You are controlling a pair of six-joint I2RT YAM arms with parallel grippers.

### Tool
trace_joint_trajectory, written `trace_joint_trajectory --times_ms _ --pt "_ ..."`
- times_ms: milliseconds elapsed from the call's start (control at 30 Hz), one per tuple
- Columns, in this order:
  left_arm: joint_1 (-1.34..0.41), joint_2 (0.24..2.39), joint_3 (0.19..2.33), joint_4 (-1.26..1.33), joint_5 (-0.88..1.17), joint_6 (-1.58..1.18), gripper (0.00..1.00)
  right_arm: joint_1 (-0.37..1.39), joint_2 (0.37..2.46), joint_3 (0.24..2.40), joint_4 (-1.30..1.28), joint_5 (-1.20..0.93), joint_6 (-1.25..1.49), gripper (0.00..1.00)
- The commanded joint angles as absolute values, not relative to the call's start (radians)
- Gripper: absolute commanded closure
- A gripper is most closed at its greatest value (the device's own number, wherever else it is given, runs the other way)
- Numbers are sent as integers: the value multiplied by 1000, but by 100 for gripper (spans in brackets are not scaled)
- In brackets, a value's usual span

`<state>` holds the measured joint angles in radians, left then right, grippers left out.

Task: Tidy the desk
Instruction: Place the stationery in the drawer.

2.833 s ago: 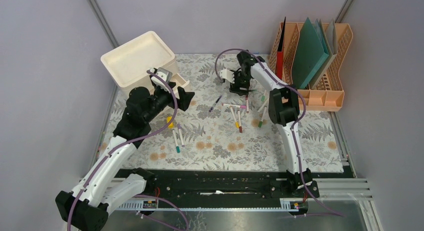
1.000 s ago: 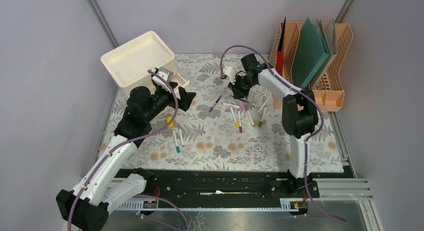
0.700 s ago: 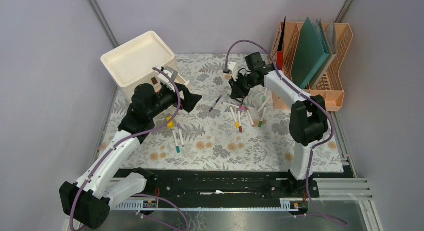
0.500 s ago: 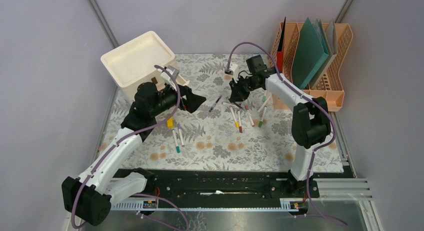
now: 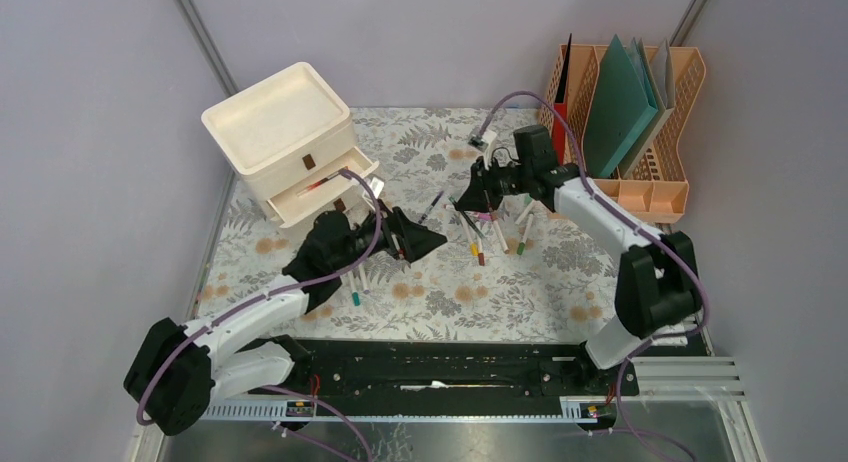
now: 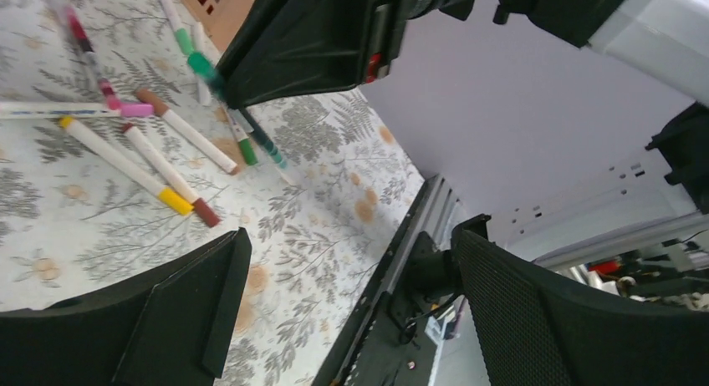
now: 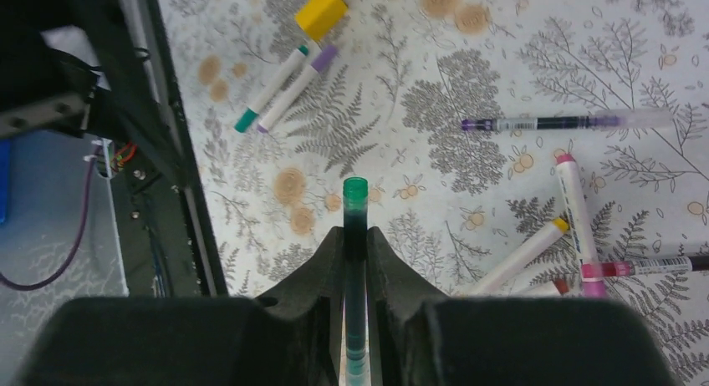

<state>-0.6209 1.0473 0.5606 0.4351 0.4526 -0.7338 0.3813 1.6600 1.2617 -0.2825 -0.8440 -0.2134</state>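
Swings left arm off drawers, lifts marker at right

Lowers left gripper (image 5: 408, 234) from cream plastic drawer unit (image 5: 285, 132) toward mid-table, jaws spread fully, gripping nothing. Leaves pale grey fern-printed cloth-covered desk (image 5: 450, 297) flat beneath both arms; soft cover, likely rucks if dragged. Pinches slim green-capped marker (image 7: 355, 204) in near-closed right gripper (image 7: 355, 236), near scattered white marker pens (image 5: 480, 237): light, stiff, probably best taken mid-barrel.

Desk (image 5: 440, 282): matt printed cloth, smooth. Drawers (image 5: 270, 117), far left: cream plastic, satin. Rack (image 5: 685, 92), far right: peach plastic, perforated. Markers (image 6: 117, 162): glossy plastic. Left gripper (image 6: 351, 244) pads (image 6: 535, 319): matt black, finely dimpled. Near rail (image 5: 430, 367): black metal.
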Motion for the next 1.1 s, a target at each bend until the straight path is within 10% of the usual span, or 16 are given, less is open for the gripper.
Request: trace_joint_trajectory --times_ms 0,700,1067 --pt "-703 1084 485 788 283 -896 1 344 1483 1105 64 -961 86 100" --pt "-866 1437 678 953 126 -949 24 268 1247 820 636 -1000 566 100" --pt "-866 1480 755 885 128 -909 82 268 1237 811 646 -1006 560 100"
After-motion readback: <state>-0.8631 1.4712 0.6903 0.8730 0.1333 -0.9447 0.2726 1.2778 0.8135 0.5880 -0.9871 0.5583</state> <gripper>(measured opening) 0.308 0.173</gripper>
